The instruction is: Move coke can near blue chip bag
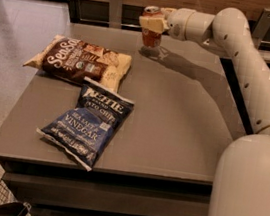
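The coke can, small and red with a silver top, is held in my gripper at the far edge of the grey table. The gripper is shut on the can's upper part and holds it a little above the table, with its shadow just below. The blue chip bag, dark blue with white "Kettle" and "Sea Salt & Vinegar" lettering, lies flat near the table's front left. It is well apart from the can, toward the camera and to the left.
A brown and cream "Sensible" chip bag lies at the table's left, just behind the blue bag. A wooden wall with metal brackets runs behind the table. My arm spans the right side.
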